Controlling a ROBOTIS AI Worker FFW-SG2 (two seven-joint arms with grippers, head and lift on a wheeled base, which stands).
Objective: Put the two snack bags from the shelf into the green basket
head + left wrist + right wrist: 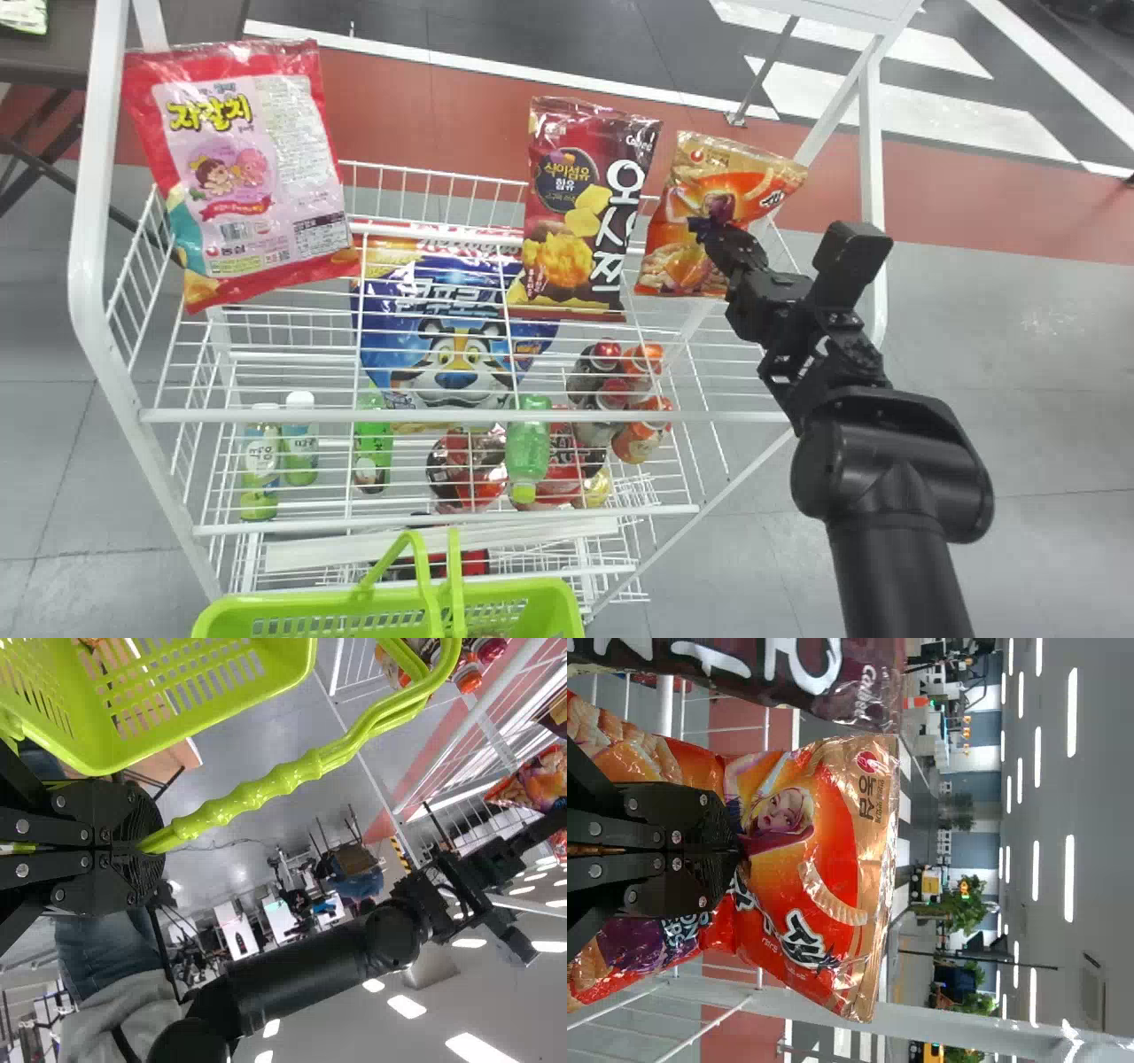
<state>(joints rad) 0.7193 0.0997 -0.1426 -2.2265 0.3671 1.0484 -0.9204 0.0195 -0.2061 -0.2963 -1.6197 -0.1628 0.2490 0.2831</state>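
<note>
Orange snack bag (678, 266) is upright at the right end of the white rack's (443, 415) top level in the head view, and the right gripper (702, 227) is at its front face. If the bottom of this bag touches the wires, I cannot tell. Just beside it, to the left, is the dark brown snack bag (556, 252), and well apart, at the left end, the red and pink snack bag (226, 168) leans. On a level below lies a blue bag (452, 306). At the bottom edge is the green basket (292, 607), with its handles (454, 576) up.

In the left wrist view, the left gripper (152, 842) has its two fingers together, clamped on the ends of the handles. The body of the basket is near these fingers.

In the right wrist view, the fingers of the right gripper (735, 849) are also together, with a fold of the orange snack bag pinched between the tips. The film makes creases around this place. The dark brown snack bag is near, and it is not in the grip.
</note>
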